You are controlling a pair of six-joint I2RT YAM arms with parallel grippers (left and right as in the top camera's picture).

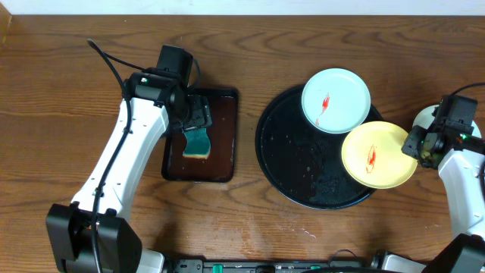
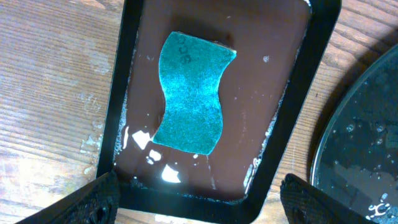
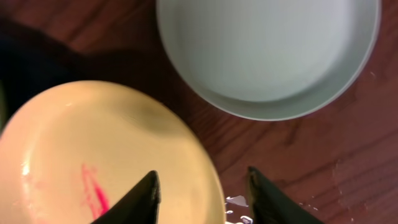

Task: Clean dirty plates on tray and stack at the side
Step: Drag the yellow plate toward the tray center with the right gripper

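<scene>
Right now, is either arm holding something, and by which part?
The left fingers are open and empty. The right fingers straddle the rim of the yellow plate; they do not grip it yet.

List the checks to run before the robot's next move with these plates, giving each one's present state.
1. Left jaws open over the sponge: ok.
2. Sponge lying free in the brown tray: ok.
3. Yellow plate rim between the right jaws: ok.
4. Right jaws gripping firmly: not yet.
5. Yellow plate free of red smear: not ok.
6. Bluish plate on the black tray free of red smear: not ok.
</scene>
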